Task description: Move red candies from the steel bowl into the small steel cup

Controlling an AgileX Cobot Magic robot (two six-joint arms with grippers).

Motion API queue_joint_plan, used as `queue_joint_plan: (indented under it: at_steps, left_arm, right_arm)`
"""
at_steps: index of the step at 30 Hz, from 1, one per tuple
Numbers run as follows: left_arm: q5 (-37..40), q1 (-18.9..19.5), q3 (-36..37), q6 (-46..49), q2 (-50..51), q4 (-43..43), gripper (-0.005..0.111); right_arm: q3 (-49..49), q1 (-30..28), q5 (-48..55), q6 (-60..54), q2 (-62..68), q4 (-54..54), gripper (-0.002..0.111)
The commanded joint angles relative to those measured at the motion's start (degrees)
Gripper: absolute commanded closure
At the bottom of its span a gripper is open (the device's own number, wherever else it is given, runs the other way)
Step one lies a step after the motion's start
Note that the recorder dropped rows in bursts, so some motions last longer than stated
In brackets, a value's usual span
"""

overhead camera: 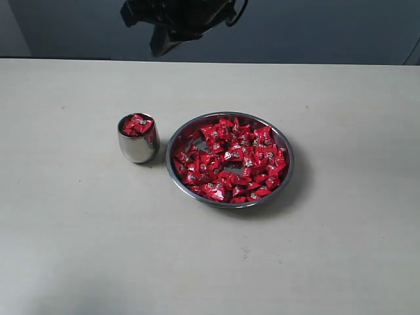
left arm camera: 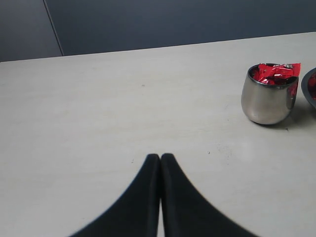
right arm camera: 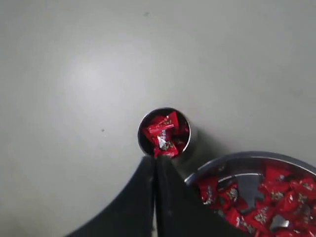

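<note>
The steel bowl point(overhead camera: 168, 161) sits mid-table, filled with red candies point(overhead camera: 236, 161). To its left stands the small steel cup point(overhead camera: 139, 146) with several red candies point(overhead camera: 136, 124) piled to its rim. In the right wrist view my right gripper point(right arm camera: 155, 159) hangs shut above the table, its tips at the near edge of the cup point(right arm camera: 192, 137), beside the bowl point(right arm camera: 222, 161). I see nothing between its fingers. My left gripper point(left arm camera: 160, 157) is shut and empty over bare table, well away from the cup point(left arm camera: 269, 98).
A dark part of an arm point(overhead camera: 177, 20) hangs at the top edge of the exterior view, behind the cup. The pale table point(overhead camera: 79, 249) runs wide around the cup and bowl, with a dark wall behind its far edge.
</note>
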Motion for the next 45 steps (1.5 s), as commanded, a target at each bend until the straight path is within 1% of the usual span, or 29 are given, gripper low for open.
queue_joint_plan:
  at_steps: [1,6,11,14,20,26,37,45]
  left_arm:
    - [-0.3,-0.1,-0.5,-0.1,-0.3,0.1,0.106]
    - [-0.3,-0.1,-0.5,-0.1,-0.3,0.1,0.106]
    - [-0.3,-0.1,-0.5,-0.1,-0.3,0.1,0.106]
    - [-0.3,-0.1,-0.5,-0.1,-0.3,0.1,0.106]
    - [-0.3,-0.1,-0.5,-0.1,-0.3,0.1,0.106]
    - [-0.3,-0.1,-0.5,-0.1,-0.3,0.1,0.106]
    - [-0.3,-0.1,-0.5,-0.1,-0.3,0.1,0.106]
    - [-0.3,-0.1,-0.5,-0.1,-0.3,0.1,0.106]
  right_arm:
    - [-0.2,-0.1,3.4,0.8,-4.9,-3.9,0.108]
    - [-0.2,-0.1,4.1,0.8,-10.7,-9.0,0.108]
    - [1.6,-0.1,4.3,0.8,-14.6,-9.4,0.108]
    - [8.4,-0.1,0.0,0.7,-19.2,-8.4,0.108]
    - [18.7,-0.1,-5.1,0.6,-27.1,-9.1,0.108]
    - [24.2,-0.1,-6.2,0.6,-32.6,-9.1,0.108]
    - [27.4,-0.1,-7.0,0.3,-39.6,-10.2,0.108]
    - [31.2,-0.1,-11.0,-0.2,-44.3,-10.2,0.108]
